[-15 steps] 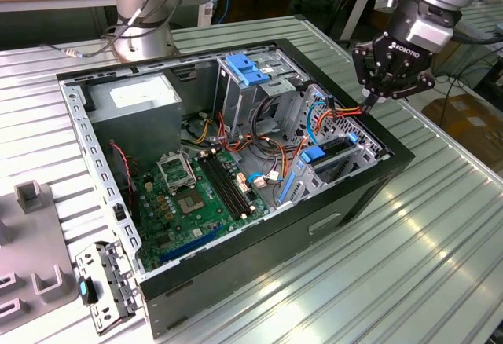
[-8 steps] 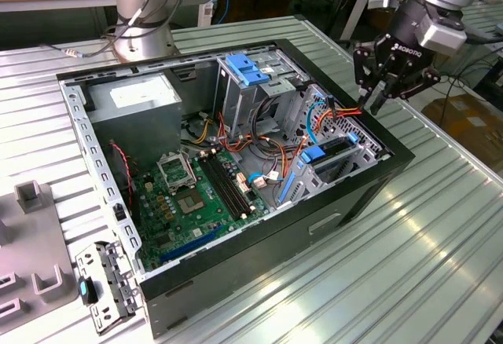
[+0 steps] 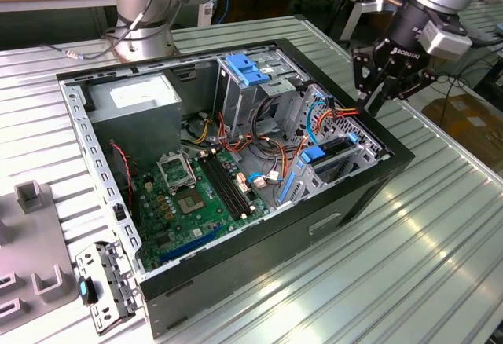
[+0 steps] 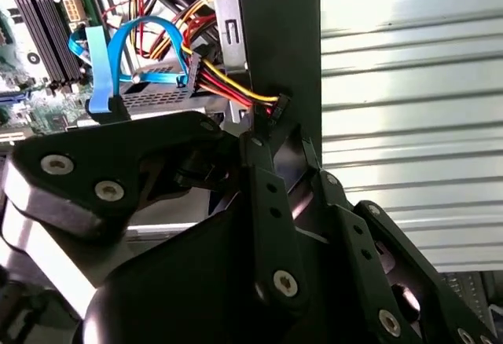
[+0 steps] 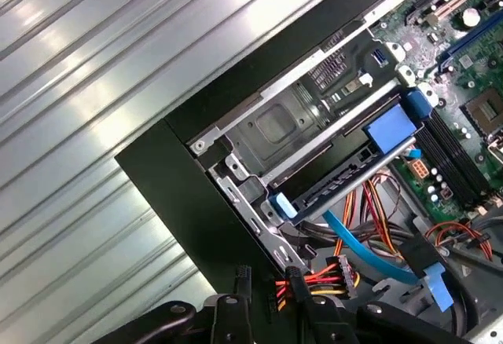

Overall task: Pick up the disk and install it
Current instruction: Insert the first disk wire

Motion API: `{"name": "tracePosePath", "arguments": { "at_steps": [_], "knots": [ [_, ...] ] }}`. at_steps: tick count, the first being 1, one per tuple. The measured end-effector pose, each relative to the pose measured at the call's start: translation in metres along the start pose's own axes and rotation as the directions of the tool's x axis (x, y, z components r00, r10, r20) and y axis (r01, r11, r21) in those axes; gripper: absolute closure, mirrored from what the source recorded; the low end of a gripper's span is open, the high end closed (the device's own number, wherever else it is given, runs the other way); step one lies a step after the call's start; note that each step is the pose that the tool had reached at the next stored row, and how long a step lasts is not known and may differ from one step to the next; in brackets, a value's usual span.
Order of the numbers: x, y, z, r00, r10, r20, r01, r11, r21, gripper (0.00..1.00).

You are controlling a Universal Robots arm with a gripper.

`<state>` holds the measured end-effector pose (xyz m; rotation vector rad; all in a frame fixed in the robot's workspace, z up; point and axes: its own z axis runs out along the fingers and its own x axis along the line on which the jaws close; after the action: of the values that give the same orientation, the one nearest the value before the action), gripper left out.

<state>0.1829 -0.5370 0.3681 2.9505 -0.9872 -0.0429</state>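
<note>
An open black metal computer case [image 3: 357, 195] lies on its side on the ribbed silver metal surface [image 3: 440, 265]. Inside it, a green motherboard [image 3: 185, 199] occupies the floor toward the exterior view's left. A large grey power-supply box with a white sticker [image 3: 137, 100] sits behind the motherboard. A blue plastic bracket [image 3: 246, 70] tops the tall metal cage [image 3: 236, 100]. Orange, red and blue cables [image 3: 314, 120] run past the cage toward the exterior view's right. The black pincer [image 3: 369, 102] hangs above the case rim there, close to these cables. A grey plastic fixture [image 3: 31, 250] and a perforated metal panel [image 3: 106, 281] lie on the surface at the exterior view's left.
</note>
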Motion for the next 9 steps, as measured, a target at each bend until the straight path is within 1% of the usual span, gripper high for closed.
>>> {"name": "tracePosePath", "arguments": {
  "at_steps": [2,3,4,5,6,7,9],
  "knots": [
    [-0.0004,-0.0018,0.0036,0.9998,-0.019,-0.0006,0.019,0.9998,-0.0001,0.69],
    [-0.0001,-0.0025,0.0044,0.9997,-0.026,-0.0008,0.026,0.9997,-0.0002,0.69],
    [-0.0001,-0.0030,0.0038,0.9996,-0.028,-0.0022,0.028,0.9996,-0.0018,0.70],
    [-0.0005,-0.0034,0.0009,0.9996,-0.028,-0.0080,0.028,0.9996,-0.0103,0.76],
    [-0.0010,-0.0038,-0.0035,0.9995,-0.028,-0.0125,0.028,0.9995,-0.0168,0.83],
    [-0.0011,-0.0039,-0.0054,0.9995,-0.028,-0.0147,0.027,0.9994,-0.0198,0.83],
    [-0.0011,-0.0039,-0.0057,0.9995,-0.028,-0.0151,0.027,0.9994,-0.0209,0.83]
  ]
}}
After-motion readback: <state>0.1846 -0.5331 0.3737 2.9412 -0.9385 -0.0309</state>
